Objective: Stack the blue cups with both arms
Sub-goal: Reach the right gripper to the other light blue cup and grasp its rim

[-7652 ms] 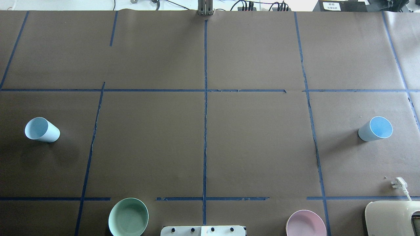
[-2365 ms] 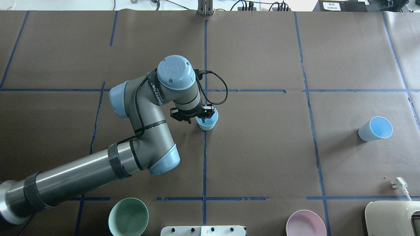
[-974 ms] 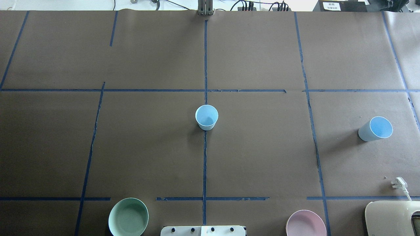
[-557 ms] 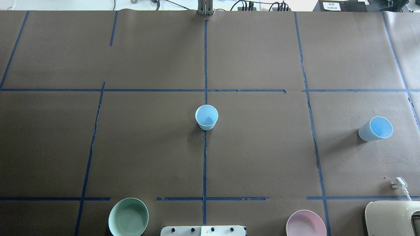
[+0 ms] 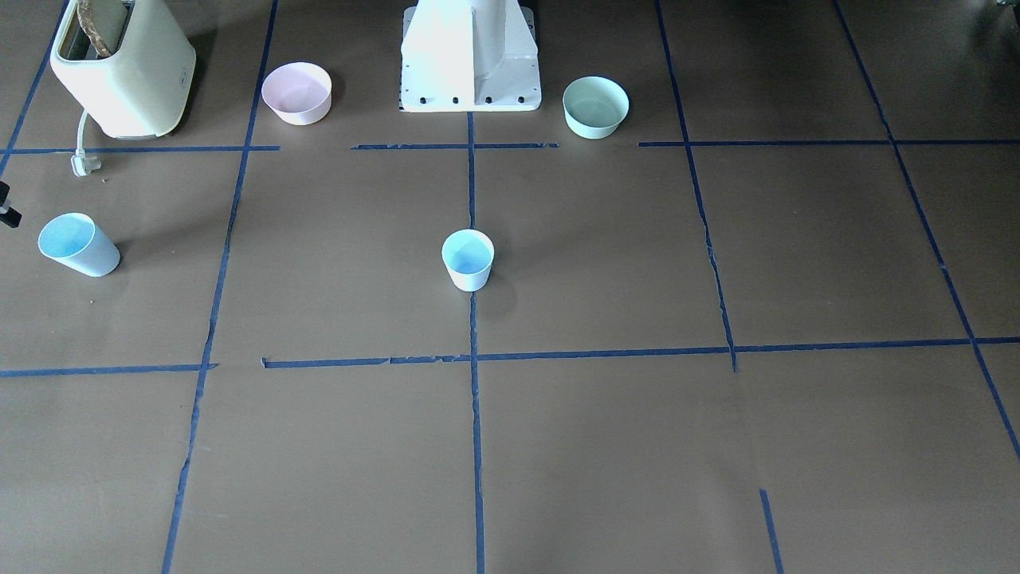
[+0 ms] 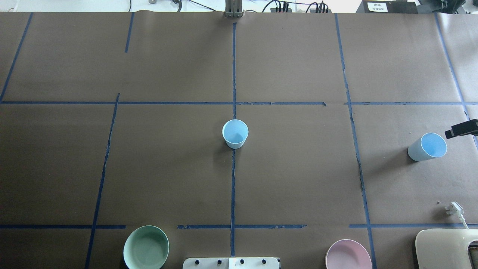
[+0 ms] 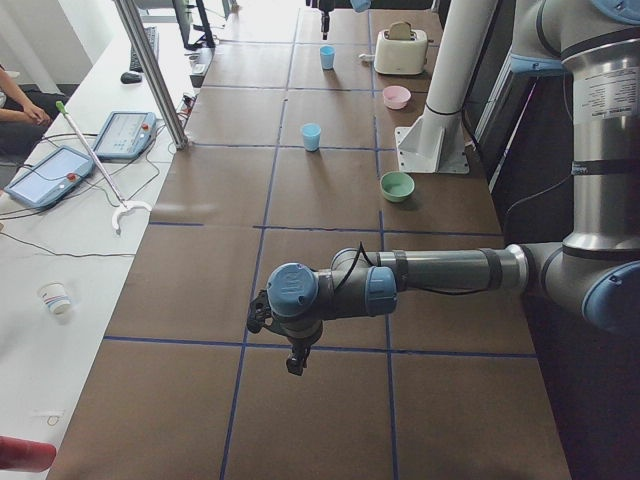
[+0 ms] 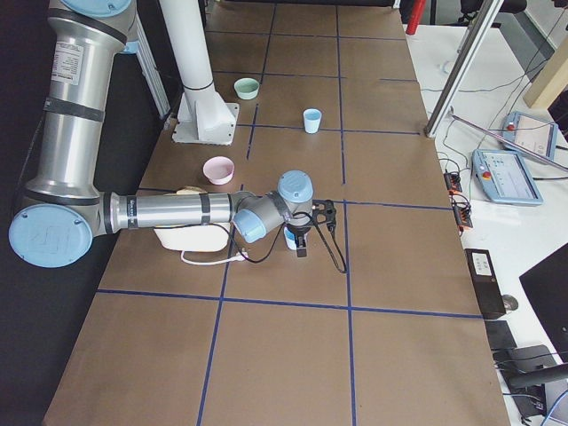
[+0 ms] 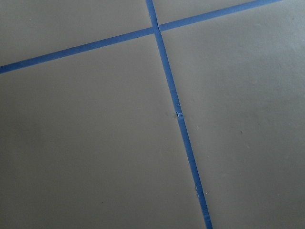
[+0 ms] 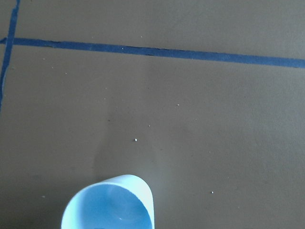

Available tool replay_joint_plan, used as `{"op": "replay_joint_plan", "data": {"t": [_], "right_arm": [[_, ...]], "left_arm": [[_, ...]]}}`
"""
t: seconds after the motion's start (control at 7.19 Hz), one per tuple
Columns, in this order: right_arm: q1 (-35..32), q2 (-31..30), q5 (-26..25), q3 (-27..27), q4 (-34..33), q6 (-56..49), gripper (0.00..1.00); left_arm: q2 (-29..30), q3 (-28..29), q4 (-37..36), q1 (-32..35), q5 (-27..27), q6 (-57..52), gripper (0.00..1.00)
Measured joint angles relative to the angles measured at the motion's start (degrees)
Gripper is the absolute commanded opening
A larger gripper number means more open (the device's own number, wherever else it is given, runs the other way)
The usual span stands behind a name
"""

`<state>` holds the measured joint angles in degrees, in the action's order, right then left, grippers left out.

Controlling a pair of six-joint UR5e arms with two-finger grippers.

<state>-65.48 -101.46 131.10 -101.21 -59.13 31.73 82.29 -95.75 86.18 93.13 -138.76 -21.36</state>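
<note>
At right end of bench (image 6: 298, 179), outer blue cup (image 6: 427, 147) upright, just beside right claw (image 6: 461, 129), robot-ward and inboard of it. Left claw (image 7: 292, 358) well apart. Claw openings: cannot tell; no cup held. Second blue cup (image 6: 235, 133): bench centre.
</note>
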Motion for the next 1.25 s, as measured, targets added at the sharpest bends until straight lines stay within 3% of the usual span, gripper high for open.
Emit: {"op": "replay_joint_plan", "data": {"t": [0.14,0.28,0.42,0.56,1.25], "right_arm": [[2.0,0.0,-1.7,1.0,0.2,0.1,0.99],[3.6,0.1,-2.9,2.3,0.7,0.2,0.92],[4.6,0.3,-3.3,4.1,2.2,0.2,0.38],[5.3,0.7,-3.5,5.8,4.0,0.7,0.03],[6.1,3.8,-3.2,4.1,4.9,5.5,0.0]], "left_arm": [[-0.1,-0.5,0.0,0.0,0.0,0.4,1.0],[-0.2,-0.9,0.0,0.0,0.0,0.5,1.0],[-0.3,-1.1,0.0,0.0,0.0,0.6,1.0],[-0.3,-1.1,0.0,0.0,0.0,0.6,1.0],[-0.3,-1.1,0.0,0.0,0.0,0.5,1.0]]}}
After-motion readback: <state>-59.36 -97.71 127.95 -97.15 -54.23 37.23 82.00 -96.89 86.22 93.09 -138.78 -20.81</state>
